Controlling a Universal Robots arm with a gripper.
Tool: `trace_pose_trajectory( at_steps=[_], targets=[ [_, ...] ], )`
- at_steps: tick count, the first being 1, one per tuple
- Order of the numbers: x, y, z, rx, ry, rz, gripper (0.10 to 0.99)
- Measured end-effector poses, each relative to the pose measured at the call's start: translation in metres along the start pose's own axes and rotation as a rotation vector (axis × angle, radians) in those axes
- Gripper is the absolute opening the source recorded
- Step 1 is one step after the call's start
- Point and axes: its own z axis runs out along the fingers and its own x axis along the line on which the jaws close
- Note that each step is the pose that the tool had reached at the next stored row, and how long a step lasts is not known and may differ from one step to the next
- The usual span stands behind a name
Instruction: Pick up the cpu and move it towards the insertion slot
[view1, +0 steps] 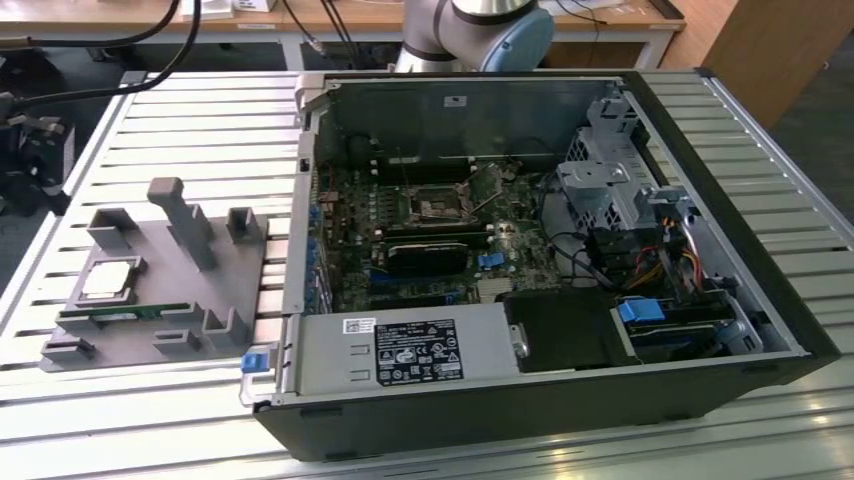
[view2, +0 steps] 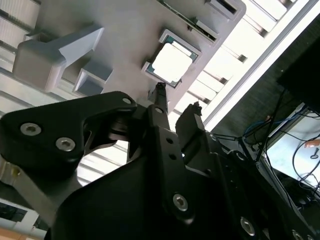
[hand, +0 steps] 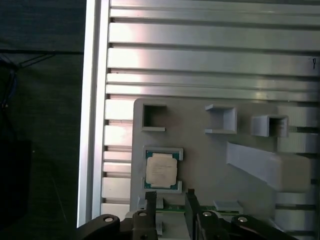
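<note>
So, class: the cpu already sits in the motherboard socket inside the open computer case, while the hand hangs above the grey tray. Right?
No. The cpu lies in its nest on the grey tray, not in the socket, as the first wrist view shows. The hand does hang above that tray.

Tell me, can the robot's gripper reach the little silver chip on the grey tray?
Probably yes. The chip lies uncovered in its pocket on the tray, and the open gripper hangs close by with nothing between them.
</note>
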Motion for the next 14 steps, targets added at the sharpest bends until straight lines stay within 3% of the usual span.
trace_pose_trajectory(
  at_steps=[2,3,5,6,8,13,14],
  targets=[
    [0.0,-0.0001,0.0021,0.003,0.0001,0.0,0.412],
    [0.0,-0.0001,0.0031,0.004,0.0001,0.0,0.412],
    [0.0,-0.0001,0.005,0.005,0.0001,0.0,0.525],
    [0.0,-0.0002,0.006,0.006,0.0001,0.0,0.525],
    [0.0001,-0.0002,0.0079,0.007,0.0001,0.0,0.643],
    [0.0,-0.0003,0.0115,0.007,0.0002,0.0,0.761],
    [0.0,-0.0003,0.0122,0.007,0.0002,0.0,0.824]
  ],
)
